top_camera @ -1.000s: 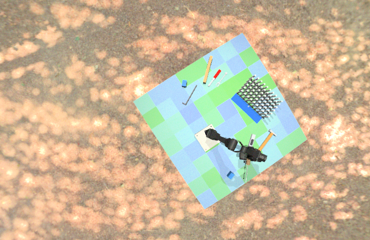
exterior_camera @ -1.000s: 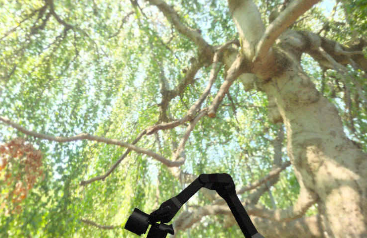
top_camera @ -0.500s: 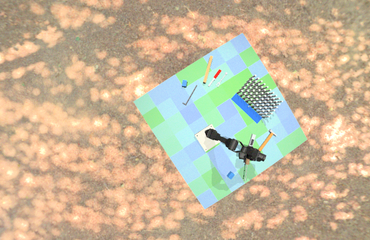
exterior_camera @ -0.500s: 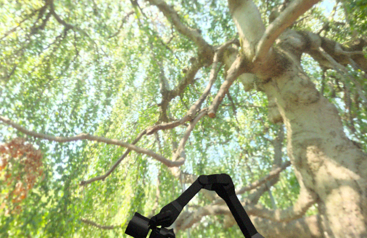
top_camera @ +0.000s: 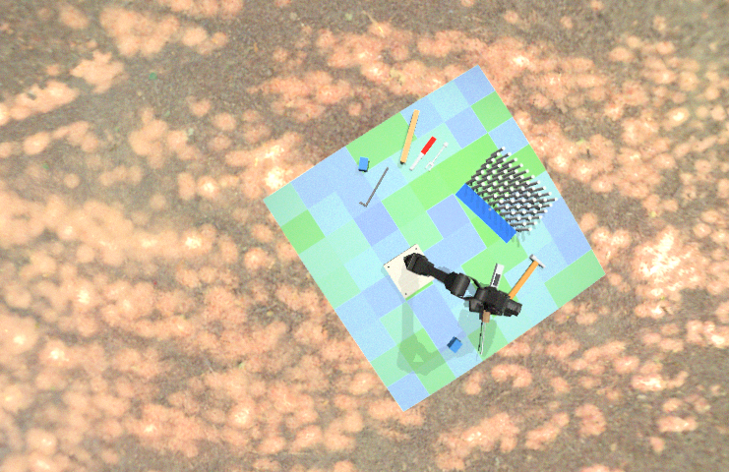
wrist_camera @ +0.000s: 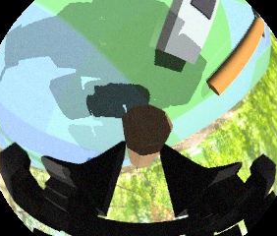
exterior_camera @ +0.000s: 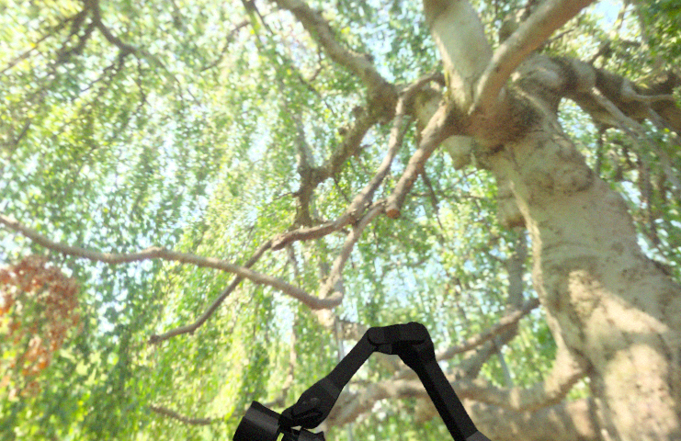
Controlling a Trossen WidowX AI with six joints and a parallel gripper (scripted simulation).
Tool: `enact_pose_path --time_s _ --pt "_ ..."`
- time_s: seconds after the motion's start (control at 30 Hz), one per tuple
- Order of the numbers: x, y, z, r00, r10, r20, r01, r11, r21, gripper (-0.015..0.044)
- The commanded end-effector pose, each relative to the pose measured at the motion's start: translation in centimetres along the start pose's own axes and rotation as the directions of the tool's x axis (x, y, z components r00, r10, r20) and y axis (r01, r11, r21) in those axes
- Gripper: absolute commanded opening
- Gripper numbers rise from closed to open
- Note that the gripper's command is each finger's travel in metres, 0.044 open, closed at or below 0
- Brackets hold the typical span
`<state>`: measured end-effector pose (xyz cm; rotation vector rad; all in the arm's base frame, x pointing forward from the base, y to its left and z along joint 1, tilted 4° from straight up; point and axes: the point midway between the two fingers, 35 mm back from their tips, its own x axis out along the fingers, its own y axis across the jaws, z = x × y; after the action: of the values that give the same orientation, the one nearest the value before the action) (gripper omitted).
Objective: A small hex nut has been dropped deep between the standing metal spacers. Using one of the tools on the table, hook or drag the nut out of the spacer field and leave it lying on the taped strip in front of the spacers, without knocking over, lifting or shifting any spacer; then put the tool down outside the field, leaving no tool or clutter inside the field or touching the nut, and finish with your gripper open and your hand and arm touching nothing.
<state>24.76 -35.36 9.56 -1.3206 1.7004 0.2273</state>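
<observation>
The claw [top_camera: 485, 312] [wrist_camera: 142, 145] is clenched on the brown handle [top_camera: 486, 317] [wrist_camera: 146, 130] of a tool whose thin shaft [top_camera: 481, 336] points toward the near edge of the bench [top_camera: 332, 245] [wrist_camera: 21, 115] in the top view. The arm [top_camera: 444, 276] [exterior_camera: 351, 367] reaches out from its white plate [top_camera: 395, 280], well apart from the spacers [top_camera: 510, 192]. These stand in close rows, with the blue strip [top_camera: 484, 212] along one side. The nut cannot be made out for certain: a small pale speck shows at the strip's spacer side, too small to identify. A hammer [top_camera: 524, 278] [wrist_camera: 239, 56] and a pale box [top_camera: 497, 275] [wrist_camera: 185, 34] with a dark panel lie near the claw, and a blue block [top_camera: 455, 344] sits to the other side. Well apart lie an L-shaped hook [top_camera: 376, 186], a wooden bar [top_camera: 410, 136], a red-handled tool [top_camera: 428, 146], a wrench [top_camera: 437, 156] and a second blue block [top_camera: 364, 163].
</observation>
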Motion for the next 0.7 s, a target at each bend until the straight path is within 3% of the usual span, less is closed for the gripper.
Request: enact_pose_path --time_s 0.0,0.67 --pt "0.3 0.2 0.1 1.0 0.002 -0.006 -0.002 1.0 -0.007 0.0" --pt "1.4 1.1 1.1 1.0 0.003 -0.006 -0.003 1.0 -0.007 0.0"
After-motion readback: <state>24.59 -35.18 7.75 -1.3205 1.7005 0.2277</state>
